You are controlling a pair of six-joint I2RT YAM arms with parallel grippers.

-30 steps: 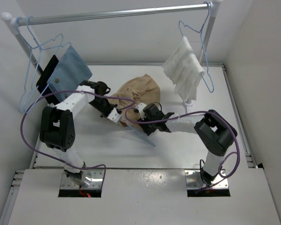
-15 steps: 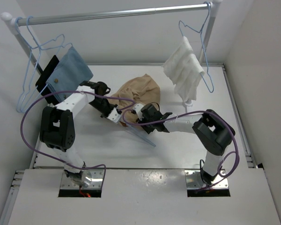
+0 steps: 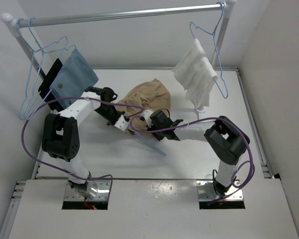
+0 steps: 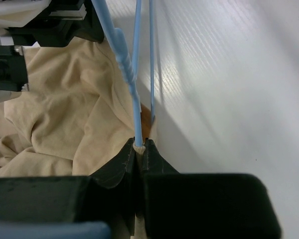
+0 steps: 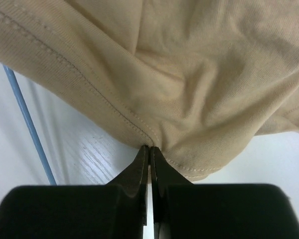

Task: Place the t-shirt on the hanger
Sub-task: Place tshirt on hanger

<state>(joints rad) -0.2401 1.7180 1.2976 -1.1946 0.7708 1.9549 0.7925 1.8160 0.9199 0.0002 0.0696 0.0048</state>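
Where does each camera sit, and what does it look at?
Top camera: above and behind, looking down at the table; the left arm and right arm show.
Left wrist camera: on the left arm, looking along the left hand, shut on the hanger.
Right wrist camera: on the right arm, looking along the right hand, shut on the shirt.
Shared: all three show the shirt and hanger.

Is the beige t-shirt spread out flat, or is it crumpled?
Crumpled: the t-shirt lies bunched in a heap, and both wrist views show deep folds in it.
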